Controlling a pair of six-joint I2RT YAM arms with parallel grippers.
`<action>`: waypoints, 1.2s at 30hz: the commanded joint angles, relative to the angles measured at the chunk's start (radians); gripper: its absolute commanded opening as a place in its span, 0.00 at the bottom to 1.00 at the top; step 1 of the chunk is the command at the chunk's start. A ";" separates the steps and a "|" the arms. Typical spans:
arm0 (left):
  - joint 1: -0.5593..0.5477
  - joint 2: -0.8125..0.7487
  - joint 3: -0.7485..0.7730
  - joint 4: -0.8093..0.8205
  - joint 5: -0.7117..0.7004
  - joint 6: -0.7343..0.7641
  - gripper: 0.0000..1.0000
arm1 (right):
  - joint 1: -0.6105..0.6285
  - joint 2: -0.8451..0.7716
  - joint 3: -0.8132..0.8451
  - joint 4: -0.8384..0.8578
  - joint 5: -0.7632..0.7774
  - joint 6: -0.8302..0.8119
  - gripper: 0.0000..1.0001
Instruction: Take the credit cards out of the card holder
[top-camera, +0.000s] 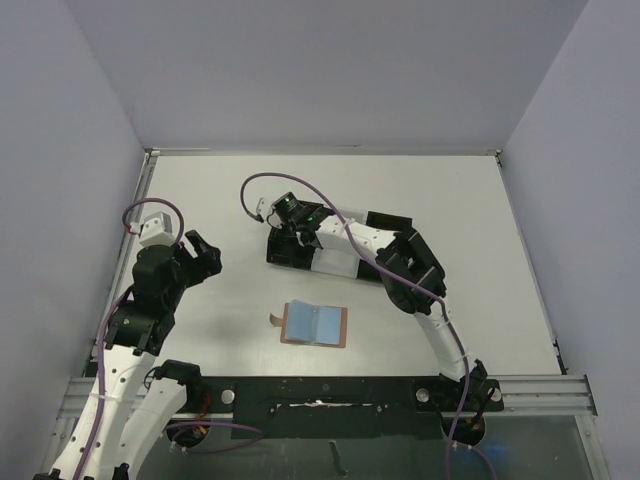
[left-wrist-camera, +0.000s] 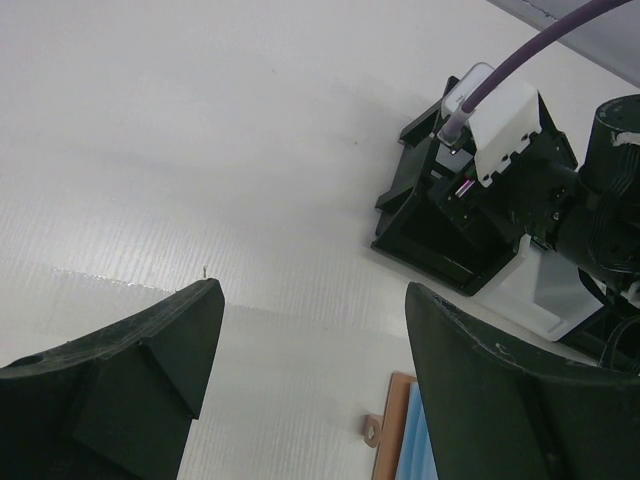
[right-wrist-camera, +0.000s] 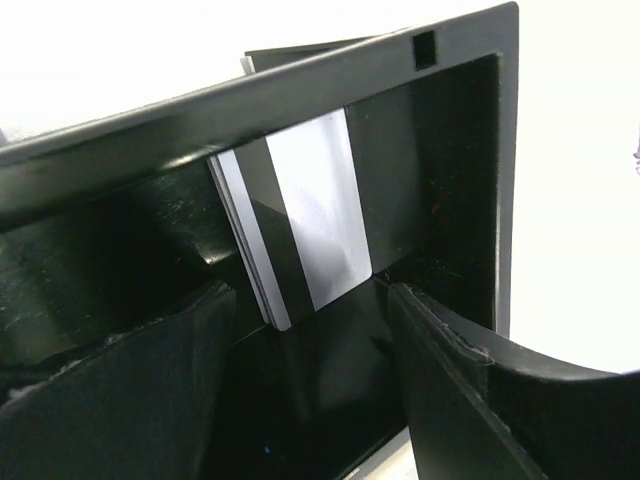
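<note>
The tan card holder lies open on the table, blue lining up, its little tab at the left. Its corner and tab also show in the left wrist view. No cards show in its pockets. In the right wrist view a silver-grey card with a black stripe leans against a wall inside a black tray compartment, with edges of other cards behind it. My right gripper is open just below the cards, not touching them; from above it sits over the tray's left end. My left gripper is open and empty, left of the card holder.
The black three-compartment tray with a white middle stands behind the card holder, also in the left wrist view. The right arm reaches across it. Grey walls enclose the table on three sides.
</note>
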 joint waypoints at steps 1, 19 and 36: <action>0.006 -0.002 0.009 0.053 0.014 0.019 0.73 | -0.022 -0.116 0.017 0.004 -0.063 0.072 0.64; 0.007 0.009 0.005 0.056 0.032 0.027 0.73 | -0.070 -0.379 -0.176 0.187 -0.282 0.552 0.51; 0.007 0.127 -0.038 0.233 0.510 0.110 0.69 | -0.130 -0.928 -0.903 0.444 -0.350 1.154 0.61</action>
